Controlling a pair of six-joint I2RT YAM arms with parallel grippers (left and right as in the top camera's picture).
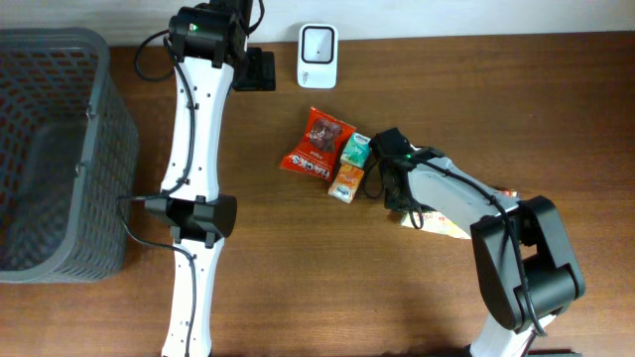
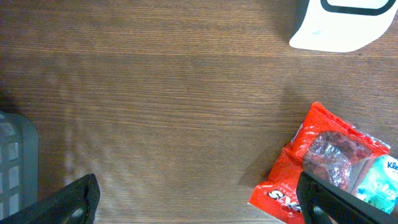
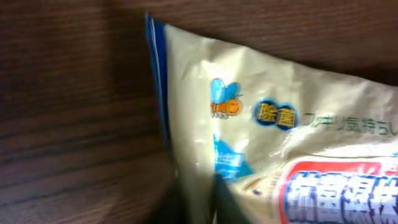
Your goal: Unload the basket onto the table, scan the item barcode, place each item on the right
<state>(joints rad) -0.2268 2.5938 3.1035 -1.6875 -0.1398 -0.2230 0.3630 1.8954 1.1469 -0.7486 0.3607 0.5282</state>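
- The bench (image 1: pixel 476 89) is dark brown wood with the grain running across it. A pale strip shows past its far edge.
- A grey mesh basket (image 1: pixel 50 149) stands at the left end of the bench.
- A white scanner (image 1: pixel 317 55) sits at the far edge, near the middle.
- Nearer than the scanner, a red bag (image 1: pixel 317 144), a teal pack (image 1: pixel 356 149) and an orange pack (image 1: pixel 346 182) lie bunched together, touching.
- The left hand (image 2: pixel 196 186) hangs released, fingers wide apart, over bare wood just left of the scanner. It grasps nothing.
- The right hand (image 1: pixel 402 203) is down at the bench, just right of the orange pack, and is clenched.
- The packet (image 3: pixel 280 155), cream with a blue edge and printed Japanese text, lies flat on the wood under the right hand, right of the bunched packs and well apart from the scanner.
- In the right wrist view the packet's creased edge runs down to a dark blur at the bottom. I cannot tell whether it is pinched.
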